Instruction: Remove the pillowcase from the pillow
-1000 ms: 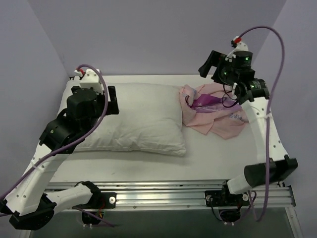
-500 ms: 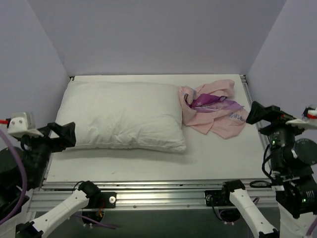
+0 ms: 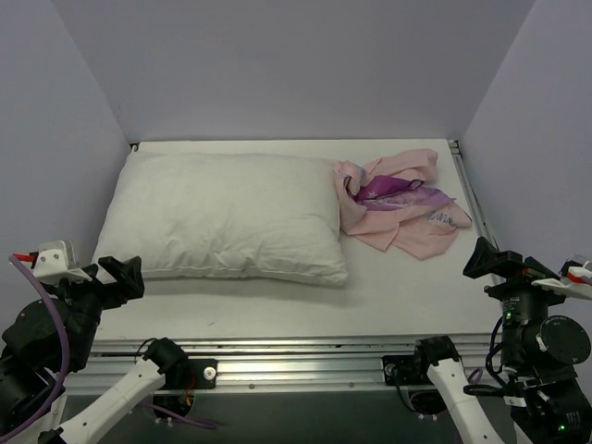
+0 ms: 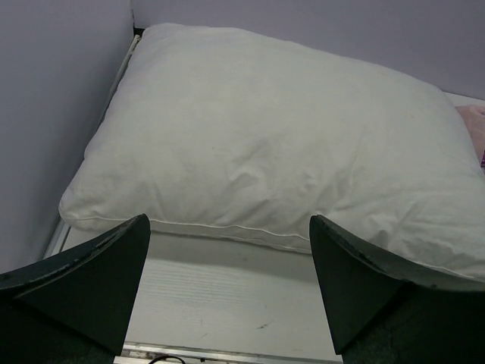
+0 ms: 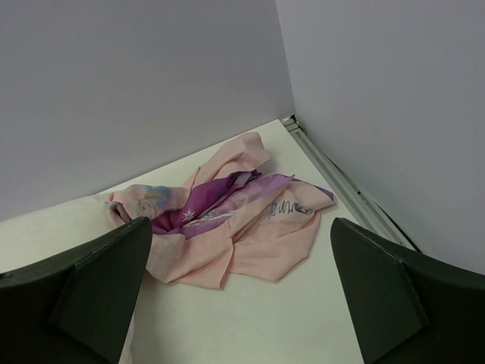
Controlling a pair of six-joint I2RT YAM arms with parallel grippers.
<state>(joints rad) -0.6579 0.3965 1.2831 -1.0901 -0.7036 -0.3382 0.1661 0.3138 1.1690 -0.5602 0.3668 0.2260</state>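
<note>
Between left pincer fingers, spread wide and empty: pillow, plain white, near ahead on tabletop. Right pincer, likewise agape and empty: pillowcase crumpled well ahead, off the pillow, seemingly touching its right end. Both arms: low, beyond the tabletop's near corners, pointing inward.

White table, lilac walls, metal rail
</note>
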